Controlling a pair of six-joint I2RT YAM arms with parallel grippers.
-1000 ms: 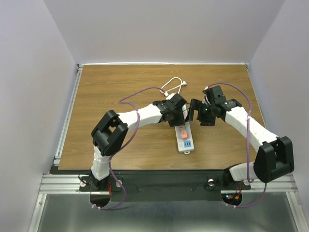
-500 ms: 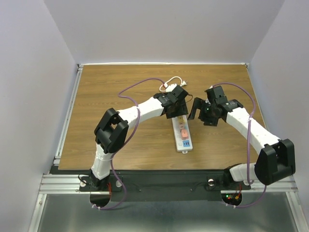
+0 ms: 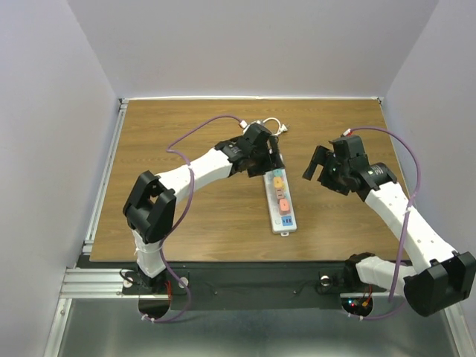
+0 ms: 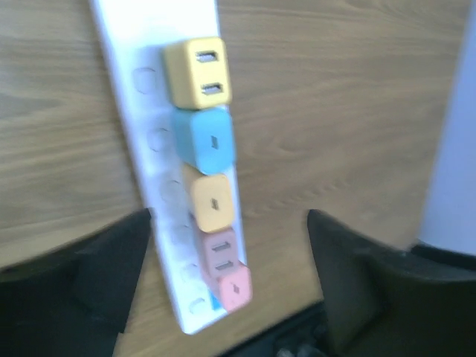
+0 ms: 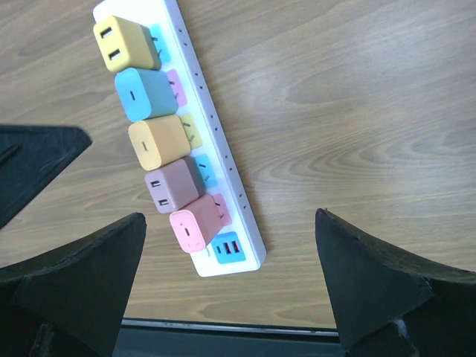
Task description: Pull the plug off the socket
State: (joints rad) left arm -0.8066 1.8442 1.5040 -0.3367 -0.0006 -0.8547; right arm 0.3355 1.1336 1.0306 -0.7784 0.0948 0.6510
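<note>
The socket, a long white power strip [image 3: 273, 195], lies in the middle of the table with its blue end patch [image 3: 286, 222] nearest the arms. Five plugs sit in a row on it: yellow [image 5: 123, 43], blue [image 5: 143, 94], tan [image 5: 158, 143], mauve [image 5: 172, 185] and pink [image 5: 195, 227]. My left gripper [image 3: 262, 154] hovers at the strip's far end, open and empty, above the strip [image 4: 130, 44] without touching it. My right gripper [image 3: 321, 167] is open and empty, raised to the right of the strip [image 5: 217, 145].
The strip's white cord [image 3: 265, 126] loops on the table behind the left gripper. The table's front edge and a metal rail [image 5: 223, 327] lie just past the strip's blue end. Purple arm cables arc over both forearms.
My left gripper has moved from over the strip toward its far end, uncovering the plugs. My right gripper has drawn back to the right, away from the strip. The strip stays put.
</note>
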